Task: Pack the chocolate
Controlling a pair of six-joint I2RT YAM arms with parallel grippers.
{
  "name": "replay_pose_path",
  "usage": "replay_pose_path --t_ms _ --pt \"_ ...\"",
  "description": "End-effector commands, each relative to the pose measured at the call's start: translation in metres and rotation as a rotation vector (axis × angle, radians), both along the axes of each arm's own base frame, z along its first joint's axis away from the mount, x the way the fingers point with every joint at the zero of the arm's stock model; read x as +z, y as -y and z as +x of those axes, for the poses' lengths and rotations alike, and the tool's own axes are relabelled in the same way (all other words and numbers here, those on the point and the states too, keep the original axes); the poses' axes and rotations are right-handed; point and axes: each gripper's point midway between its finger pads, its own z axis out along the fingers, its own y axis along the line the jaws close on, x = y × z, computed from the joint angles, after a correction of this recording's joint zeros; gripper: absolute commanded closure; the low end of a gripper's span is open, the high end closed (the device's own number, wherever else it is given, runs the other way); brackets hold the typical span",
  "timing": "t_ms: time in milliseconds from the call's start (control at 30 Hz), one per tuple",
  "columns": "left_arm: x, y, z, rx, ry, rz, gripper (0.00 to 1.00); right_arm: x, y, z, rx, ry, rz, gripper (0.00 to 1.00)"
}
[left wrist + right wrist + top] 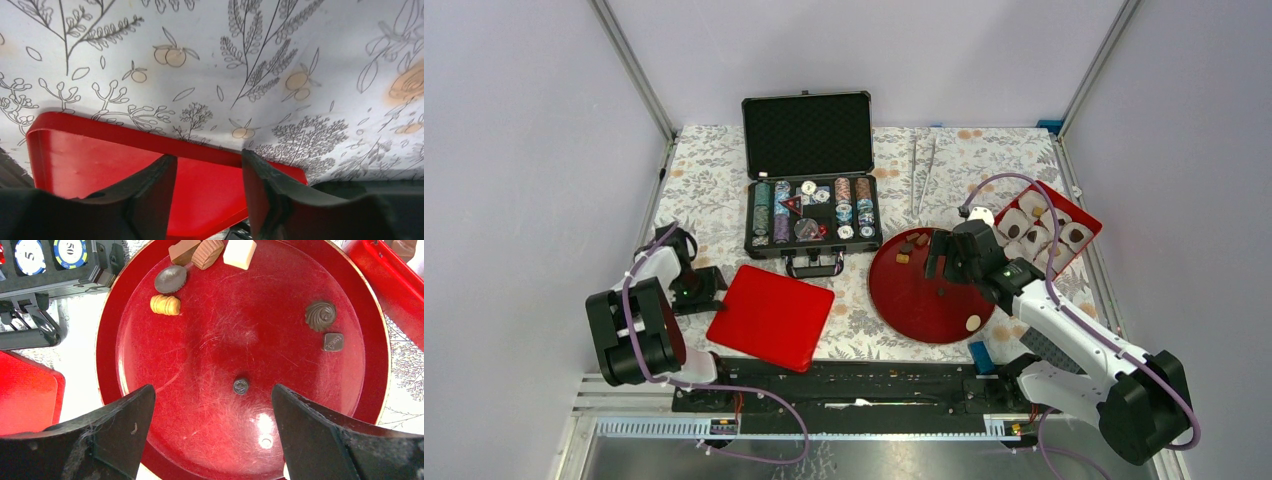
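Right fingers (115, 435) hang wide apart and empty over the round red plate (210, 340), straddling a small dark chocolate button (241, 386); an off-centre close could likely squirt it across the glossy plate; other chocolates (200, 252) sit at the far rim, well apart, leaving room; the red box (380, 275) lies just beside; left fingers (150, 200) are partly open, holding nothing, near the red lid (65, 155) on the surface

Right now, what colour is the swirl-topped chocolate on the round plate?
The swirl-topped chocolate is dark brown; right wrist view.
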Motion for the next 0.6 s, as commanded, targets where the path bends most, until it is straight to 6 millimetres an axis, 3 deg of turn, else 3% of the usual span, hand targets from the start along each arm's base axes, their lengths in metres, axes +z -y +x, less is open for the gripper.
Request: replay_pose_path --t_ms 0,133,233,433,567 --pt "-0.001 -0.021 0.019 0.089 0.009 0.019 0.52 0.009 0.005 0.002 -0.017 0.032 -0.009 0.07" --pt "-0.005 -0.034 0.032 0.098 -0.005 0.021 0.7 0.009 0.009 0.001 -0.029 0.031 -0.023 0.07" --pt "-0.008 -0.039 0.04 0.093 -0.015 0.009 0.78 0.007 0.011 0.0 -0.036 0.028 -0.028 0.07" --pt "0.002 -0.056 0.061 0.082 0.004 0.039 0.8 0.005 0.012 0.001 -0.049 0.025 -0.031 0.07" --pt "0.019 -0.074 0.076 0.077 0.027 0.106 0.85 0.004 0.012 0.001 -0.053 0.025 -0.032 0.07"
